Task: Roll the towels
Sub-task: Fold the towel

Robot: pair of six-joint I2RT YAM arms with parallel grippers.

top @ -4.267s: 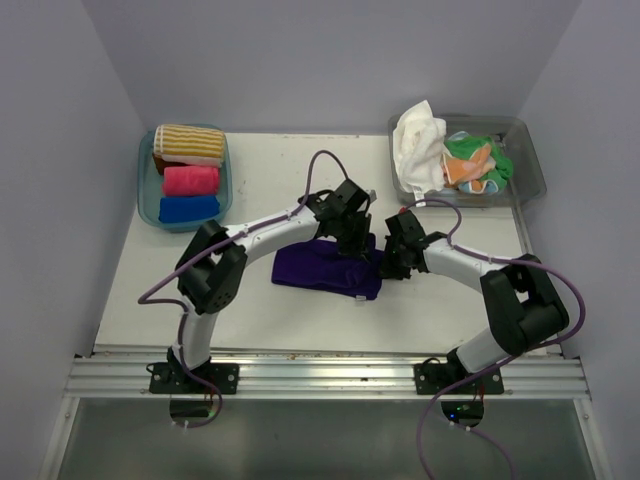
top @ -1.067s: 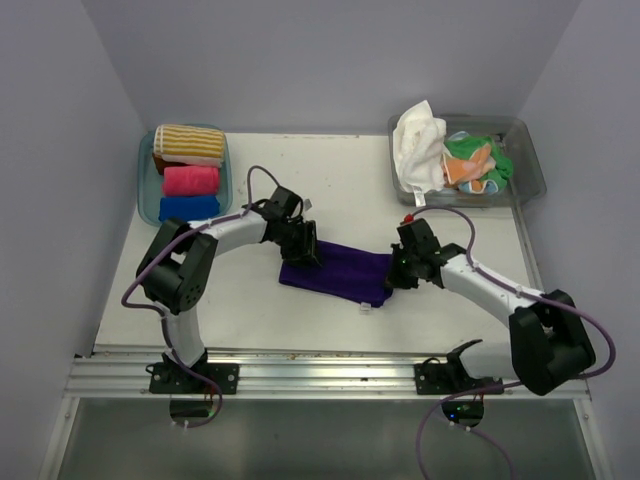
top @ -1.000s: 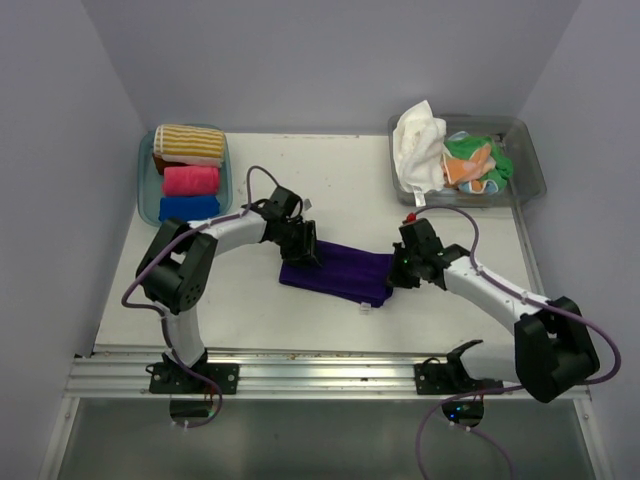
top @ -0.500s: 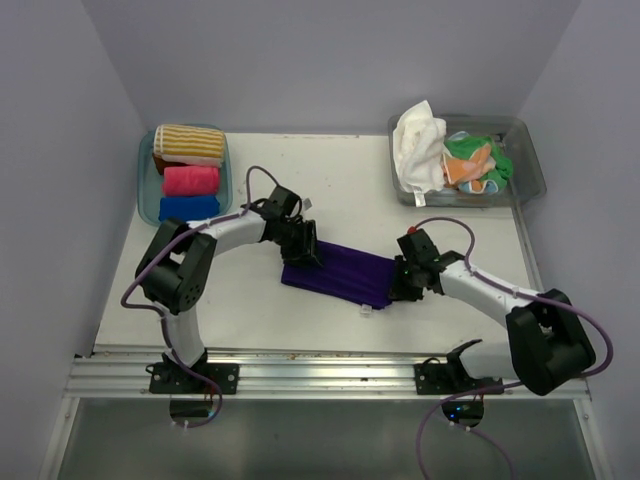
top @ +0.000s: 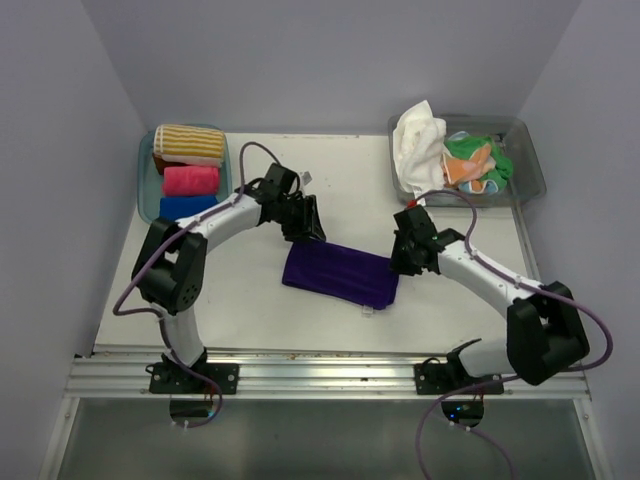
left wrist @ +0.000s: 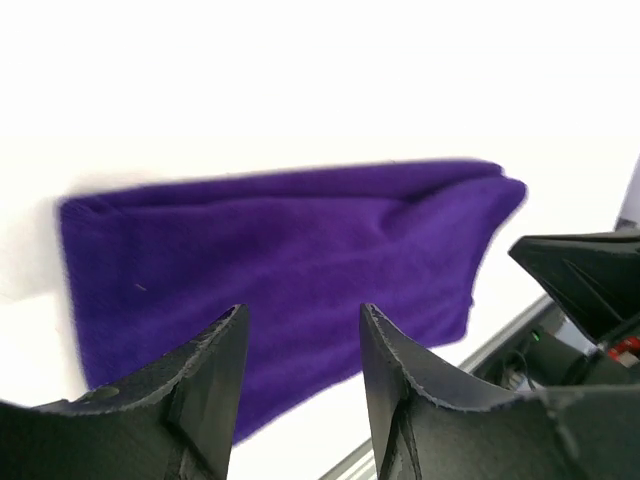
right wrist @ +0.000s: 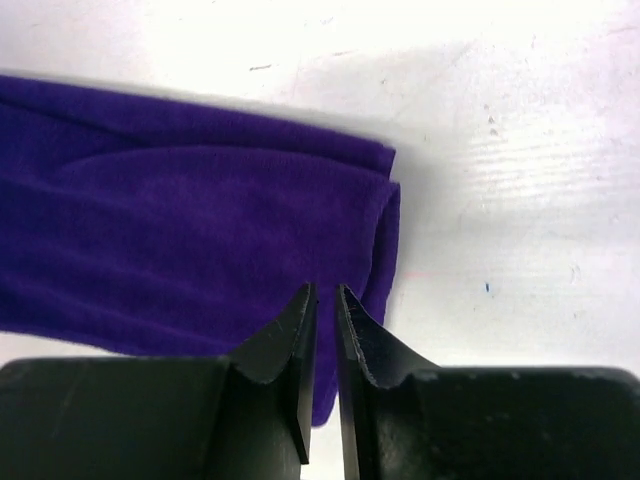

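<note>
Currently your purple towel [top: 340, 275] lies flat on the table [top: 250, 310], folded into a long band that slants from upper left to lower right between the two arms. Neither claw has hold of it. A small white tag [top: 368, 310] shows at its near edge.

Your left gripper [top: 305, 222] sits just off the towel's far left corner, its fingers parted to a moderate gap with nothing between them. That arm bends at the elbow on the left side of the table, and its forearm runs rightward toward the cloth. Your right gripper [top: 403, 255] is at the towel's right end, pinched down to a thin slit and gripping nothing. Its elbow is folded out to the right and its forearm stretches up and leftward.

From the left wrist you get nearly the whole length of the band [left wrist: 290, 260], with both parted fingers framing it from in front; the overhead view cannot give you that gap. The right wrist shows the folded right end [right wrist: 190, 240], where one layer curls over in a rounded lip just beside the near-closed tips [right wrist: 323, 290]. You cannot tell from that view whether the tips touch the cloth.

Farther out, the left tub [top: 146, 195] holds rolled pieces: a striped towel [top: 190, 143] with a brown one partly under it, a pink towel [top: 190, 180] and a blue towel [top: 187, 207]. The right tub [top: 533, 175] holds a loose white towel [top: 418, 145], a green towel [top: 497, 160] and an orange towel [top: 466, 172].
</note>
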